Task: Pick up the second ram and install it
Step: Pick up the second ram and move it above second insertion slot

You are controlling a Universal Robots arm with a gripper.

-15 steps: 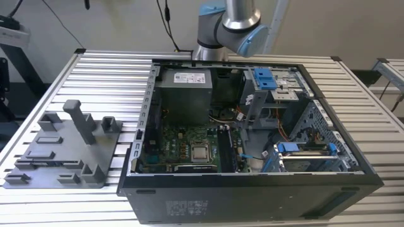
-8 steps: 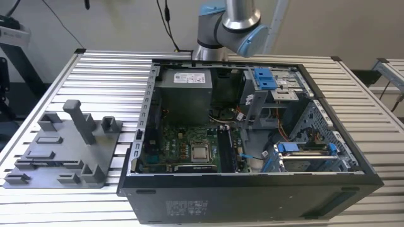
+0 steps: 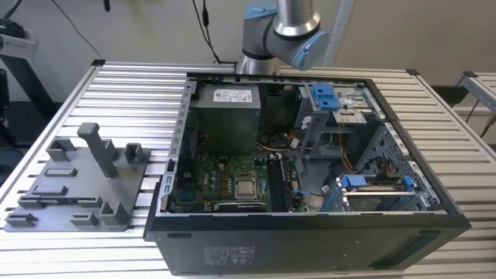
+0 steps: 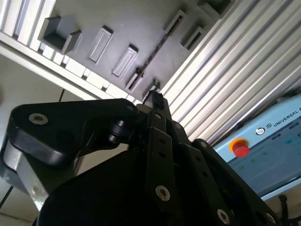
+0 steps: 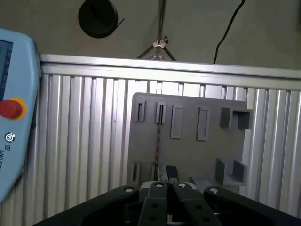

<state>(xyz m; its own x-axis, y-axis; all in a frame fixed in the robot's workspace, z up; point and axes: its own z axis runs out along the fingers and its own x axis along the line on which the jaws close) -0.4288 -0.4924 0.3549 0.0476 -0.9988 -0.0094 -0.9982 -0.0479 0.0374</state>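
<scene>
The second ram (image 5: 158,136) stands on edge in a slot of the grey fixture plate (image 5: 188,150), so it reads as a thin dark line; in the second wrist view the ram (image 4: 157,47) crosses the same plate (image 4: 117,28). My gripper (image 5: 170,179) hangs well above the plate with nothing between its black fingers (image 4: 155,101), which are pressed together. Its tips line up roughly over the near end of the stick. In the exterior view the fixture plate (image 3: 78,197) lies on the slatted table to the left of the open computer case (image 3: 310,168).
The case holds a motherboard (image 3: 232,186), a power supply (image 3: 226,113) and drive cages with blue latches (image 3: 326,96). Upright posts (image 3: 99,148) rise from the fixture plate. A teach pendant with a red stop button (image 5: 10,108) is at the edge of the slatted table (image 5: 84,141).
</scene>
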